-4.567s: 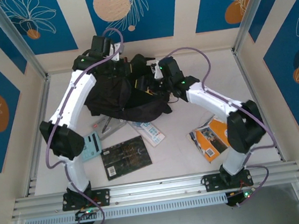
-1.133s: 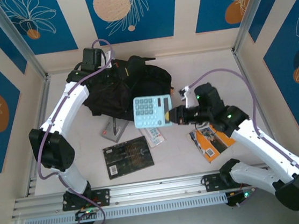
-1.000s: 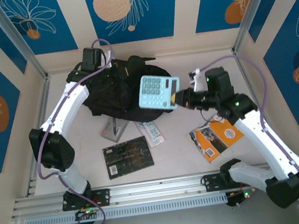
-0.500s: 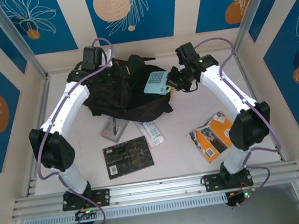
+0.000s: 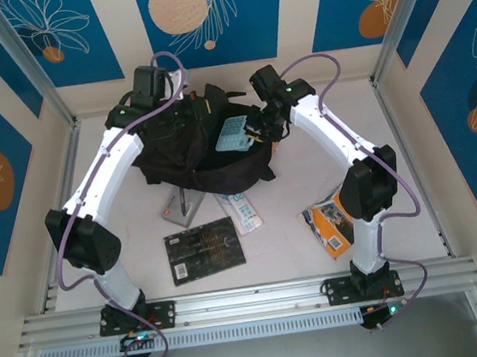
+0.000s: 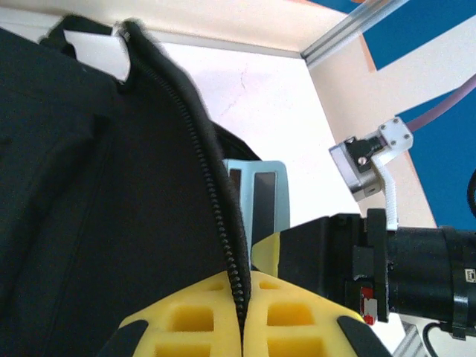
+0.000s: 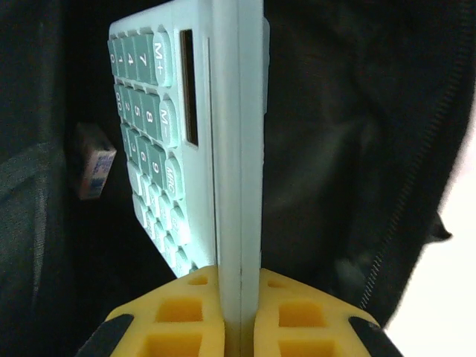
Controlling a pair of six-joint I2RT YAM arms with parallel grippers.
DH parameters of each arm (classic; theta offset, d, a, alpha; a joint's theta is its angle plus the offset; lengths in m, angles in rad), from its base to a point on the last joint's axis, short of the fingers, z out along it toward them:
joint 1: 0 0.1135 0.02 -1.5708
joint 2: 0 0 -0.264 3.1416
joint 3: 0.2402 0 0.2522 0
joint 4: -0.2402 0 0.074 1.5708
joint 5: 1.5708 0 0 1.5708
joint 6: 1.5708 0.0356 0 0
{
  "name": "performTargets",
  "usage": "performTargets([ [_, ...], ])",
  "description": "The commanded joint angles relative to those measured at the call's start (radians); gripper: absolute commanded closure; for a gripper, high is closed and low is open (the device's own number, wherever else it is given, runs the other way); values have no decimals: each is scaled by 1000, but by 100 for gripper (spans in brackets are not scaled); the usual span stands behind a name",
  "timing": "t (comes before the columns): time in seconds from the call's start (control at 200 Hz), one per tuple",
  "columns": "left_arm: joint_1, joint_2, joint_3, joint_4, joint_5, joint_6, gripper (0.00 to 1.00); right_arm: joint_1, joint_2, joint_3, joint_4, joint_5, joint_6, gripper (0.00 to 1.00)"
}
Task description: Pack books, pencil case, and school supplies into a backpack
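Cream walls (image 5: 289, 18) carrying blue panels (image 5: 239, 32) with orange discs (image 5: 177, 4), white leaf drawings. Aluminium posts (image 5: 23, 65) rising at corners. White tabletop (image 5: 285, 242) lying evenly lit; rail (image 5: 253, 302) running along near edge.

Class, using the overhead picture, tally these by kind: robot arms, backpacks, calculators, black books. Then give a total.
Robot arms (left arm, right arm): 2
Backpack: 1
Calculator: 1
Black book: 1
Total: 5

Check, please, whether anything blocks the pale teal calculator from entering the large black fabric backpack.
Nothing visible does. The right gripper holds the pale teal calculator edge-on at the open mouth of the black fabric backpack, while the left gripper pinches its zip edge.
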Motion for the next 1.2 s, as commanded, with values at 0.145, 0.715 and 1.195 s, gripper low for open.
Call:
performTargets([
  [0.145,-5,-59,55,27,35,47,100,12,62,60,84,-167,62,100],
  [0.715,-6,-26,132,54,125,27,100,90,467,430,262,-373,297,95],
  [1.195,41,-109,79,45,-35,32,100,115,852,1170,135,-584,195,31],
])
